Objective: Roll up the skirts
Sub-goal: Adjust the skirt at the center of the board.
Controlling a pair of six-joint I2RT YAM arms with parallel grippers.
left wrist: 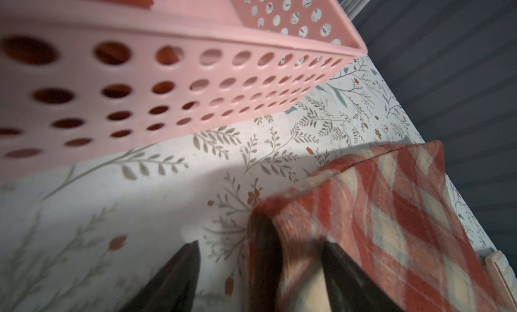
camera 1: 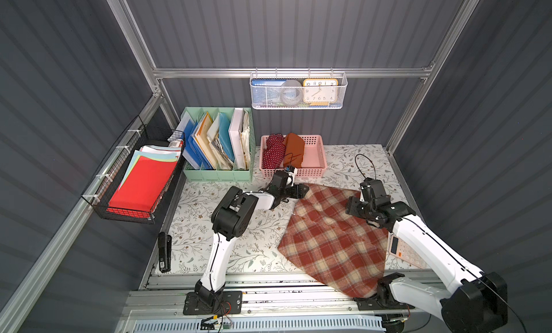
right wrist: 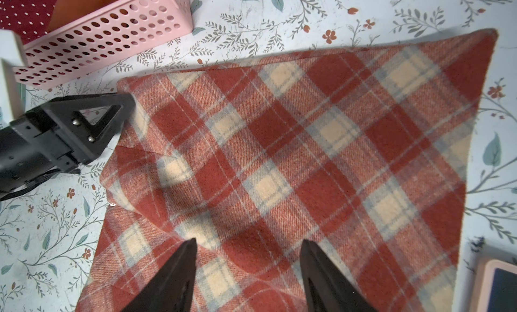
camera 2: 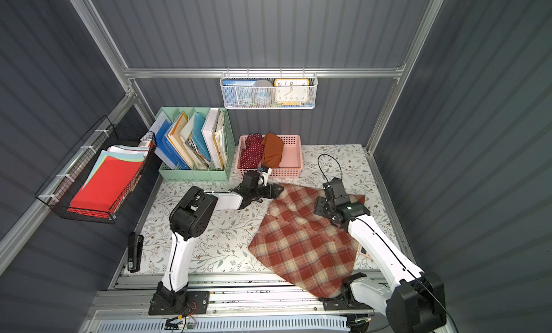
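Woolly red-and-cream plaid skirt (camera 1: 331,239) lies spread flat on the right half of the flowered table (camera 1: 209,227), and its near corner hangs over the front edge. The left gripper (camera 1: 301,190) stands at the skirt's far left corner with jaws wide apart; the corner lies loose between them, not pinched. The right gripper (right wrist: 249,240) hovers above the far right part of the cloth, jaws also apart, holding nothing. The dotted skirt (camera 1: 273,152) and the orange skirt (camera 1: 294,149) lie as rolls in the pink basket (camera 1: 313,164), far middle.
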